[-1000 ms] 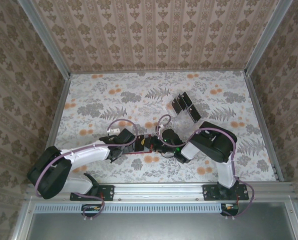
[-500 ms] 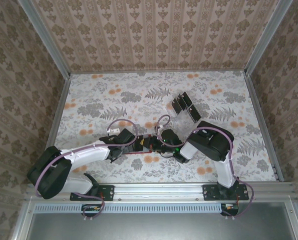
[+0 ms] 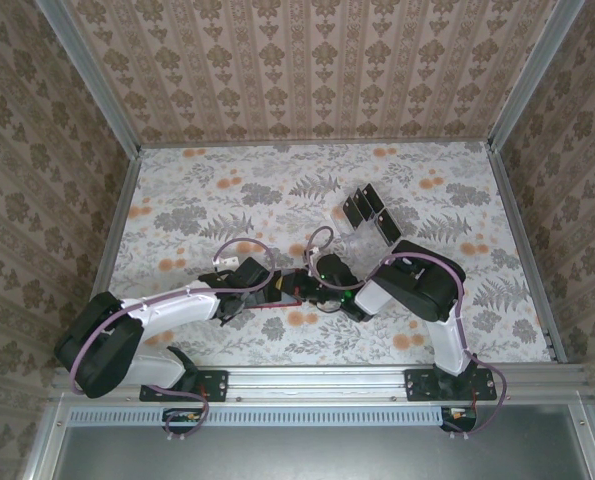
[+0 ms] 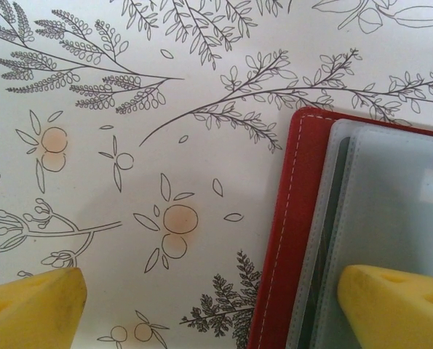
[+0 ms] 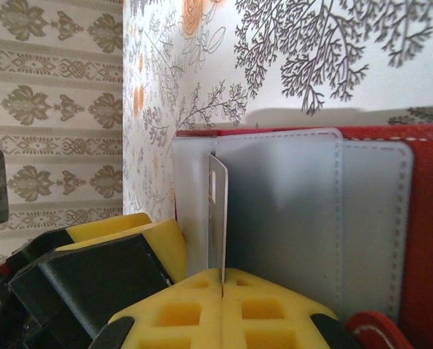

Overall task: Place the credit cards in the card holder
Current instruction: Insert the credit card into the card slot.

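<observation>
Your right hand (image 5: 222, 280) is edging leftward in frame, clamping one credit card (image 5: 217, 211) at the card holder (image 5: 420, 218); your left hand (image 4: 209, 298) is gaping wide, gripping nothing.

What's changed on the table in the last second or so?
The right arm edged slightly left toward the left arm, with the credit card clamped in the shut right tool at the open card holder. Nothing was grabbed or released. The open left tool, the holder and the remaining cards farther back stayed put.

table (image 3: 187, 200) open leftward, credit cards (image 3: 371, 204) upright behind
</observation>
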Controlling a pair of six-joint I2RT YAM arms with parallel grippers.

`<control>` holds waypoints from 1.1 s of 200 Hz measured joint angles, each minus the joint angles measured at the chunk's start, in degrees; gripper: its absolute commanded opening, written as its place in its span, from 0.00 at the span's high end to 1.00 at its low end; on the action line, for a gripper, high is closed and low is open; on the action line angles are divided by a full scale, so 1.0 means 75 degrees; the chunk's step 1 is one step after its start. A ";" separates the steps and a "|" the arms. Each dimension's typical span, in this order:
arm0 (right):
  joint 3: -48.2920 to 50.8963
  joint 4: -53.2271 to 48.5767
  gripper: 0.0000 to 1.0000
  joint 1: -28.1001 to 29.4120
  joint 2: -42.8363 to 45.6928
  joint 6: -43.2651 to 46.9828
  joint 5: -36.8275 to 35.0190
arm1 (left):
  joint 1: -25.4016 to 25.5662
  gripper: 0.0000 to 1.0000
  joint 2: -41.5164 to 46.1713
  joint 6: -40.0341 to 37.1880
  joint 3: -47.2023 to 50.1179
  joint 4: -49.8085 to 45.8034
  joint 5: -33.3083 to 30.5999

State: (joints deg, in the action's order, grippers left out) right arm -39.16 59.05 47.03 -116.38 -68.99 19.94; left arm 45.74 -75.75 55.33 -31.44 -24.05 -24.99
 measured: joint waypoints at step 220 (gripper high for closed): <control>-0.4234 -0.9506 0.90 0.0006 0.1346 0.3555 -0.0656 | -0.1262 0.00 0.0944 -0.0586 -0.0169 -0.1183 0.0274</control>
State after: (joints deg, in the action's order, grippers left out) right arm -70.91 -12.25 47.07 -106.28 -42.33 15.03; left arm 36.27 -68.66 50.94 -32.71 -32.93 -22.94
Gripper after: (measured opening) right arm 0.140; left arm 0.997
